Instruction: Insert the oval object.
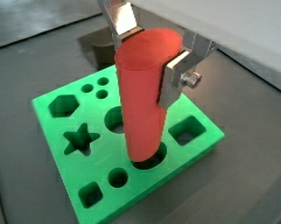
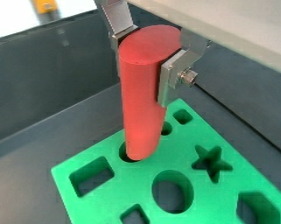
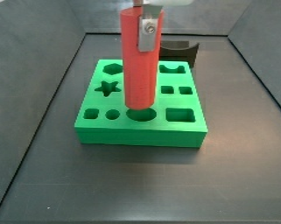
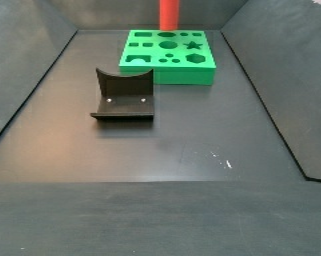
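Note:
My gripper (image 1: 149, 52) is shut on the upper part of the oval object (image 1: 140, 105), a tall smooth red peg held upright; both wrist views show this, and so does a side view (image 3: 146, 31). The peg (image 2: 140, 96) stands over the green block (image 1: 73, 179) with its lower end just above a rounded hole near the block's front edge (image 3: 139, 115). The silver fingers (image 2: 175, 74) press on opposite sides of the peg. In a side view only the peg's lower part (image 4: 168, 12) shows above the block (image 4: 171, 66).
The green block (image 3: 143, 129) has several other shaped holes: a star (image 3: 106, 87), squares and small circles. The dark fixture (image 4: 123, 97) stands on the dark floor apart from the block; it also shows just behind the block (image 3: 184, 49). Dark walls ring the floor.

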{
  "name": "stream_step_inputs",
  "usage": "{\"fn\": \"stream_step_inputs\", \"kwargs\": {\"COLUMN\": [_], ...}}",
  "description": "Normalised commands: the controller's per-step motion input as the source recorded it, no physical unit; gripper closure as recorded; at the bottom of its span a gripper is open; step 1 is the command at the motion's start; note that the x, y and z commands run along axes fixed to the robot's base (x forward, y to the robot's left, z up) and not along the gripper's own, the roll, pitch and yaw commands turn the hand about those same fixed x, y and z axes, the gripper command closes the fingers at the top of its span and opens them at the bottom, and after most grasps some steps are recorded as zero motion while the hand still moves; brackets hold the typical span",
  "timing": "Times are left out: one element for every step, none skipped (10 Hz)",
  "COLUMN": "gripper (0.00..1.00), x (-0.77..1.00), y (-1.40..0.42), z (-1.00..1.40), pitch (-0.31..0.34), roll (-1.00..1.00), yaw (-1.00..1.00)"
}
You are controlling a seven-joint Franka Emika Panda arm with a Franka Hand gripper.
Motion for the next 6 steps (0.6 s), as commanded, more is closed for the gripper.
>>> {"fn": "stream_step_inputs", "kwargs": {"gripper": [1.0,1.0,1.0,1.0,1.0,1.0], "x": [0.0,0.0,0.22,0.16,0.0,0.02], "y": [-0.04,-0.08,-0.13,-0.18,-0.06,-0.04], "z": [-0.13,-0.23,-0.29,-0.2,-0.13,-0.14], "pitch": [0.0,0.0,0.0,0.0,0.0,0.0], "roll": [0.0,0.01,0.03,0.04,0.01,0.04], "yaw": [-1.0,-1.0,-0.83,-0.42,-0.1,0.0]}}
